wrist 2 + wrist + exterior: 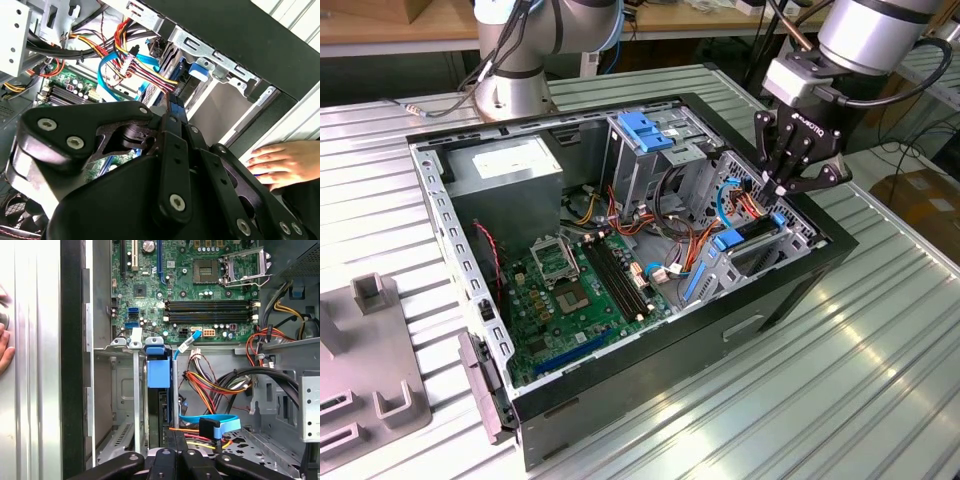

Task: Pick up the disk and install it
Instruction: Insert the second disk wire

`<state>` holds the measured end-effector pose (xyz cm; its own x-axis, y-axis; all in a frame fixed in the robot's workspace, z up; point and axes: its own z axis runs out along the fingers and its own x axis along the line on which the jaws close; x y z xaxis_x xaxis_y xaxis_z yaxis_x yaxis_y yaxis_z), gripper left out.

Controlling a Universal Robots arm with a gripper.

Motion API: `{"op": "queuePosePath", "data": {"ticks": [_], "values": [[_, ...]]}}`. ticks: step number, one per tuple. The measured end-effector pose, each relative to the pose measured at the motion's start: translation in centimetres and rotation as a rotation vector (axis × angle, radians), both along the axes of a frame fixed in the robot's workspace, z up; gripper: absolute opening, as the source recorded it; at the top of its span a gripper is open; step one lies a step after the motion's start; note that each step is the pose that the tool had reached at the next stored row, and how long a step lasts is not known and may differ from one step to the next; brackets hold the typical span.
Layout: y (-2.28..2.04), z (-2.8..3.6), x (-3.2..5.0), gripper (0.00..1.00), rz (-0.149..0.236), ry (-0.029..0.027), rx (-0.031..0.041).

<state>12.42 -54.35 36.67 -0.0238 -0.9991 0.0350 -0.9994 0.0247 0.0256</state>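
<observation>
- Ribbed metal table (880, 380) carries an open computer case (650, 375), motherboard (575, 290) facing up.
- Gripper (783, 188) hangs over the case's corner at the exterior view's right, fingers together, clamped on nothing visible.
- Disk (159, 372) stands on edge in the drive bay, its blue bracket end up, long axis running down into the bay.
- A hand (285, 162) rests outside the case.

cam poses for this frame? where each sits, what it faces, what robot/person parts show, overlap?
Exterior view: off the arm, above one corner, looking down on the open computer case; gripper over the drive cage.
First wrist view: on the arm, looking into the case at the motherboard; a hand at the edge.
Second wrist view: behind the gripper's linkage; hand outside the case.
Shared: blue bracket in the cage.
</observation>
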Motion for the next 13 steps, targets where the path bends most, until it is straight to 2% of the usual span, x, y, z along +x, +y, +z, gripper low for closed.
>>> {"op": "queuePosePath", "data": {"ticks": [5,13], "values": [[0.00,0.18,0.00,0.10,0.000,0.0000,0.0025],[-0.01,1.28,0.00,0.10,0.000,0.0001,0.0033]]}}
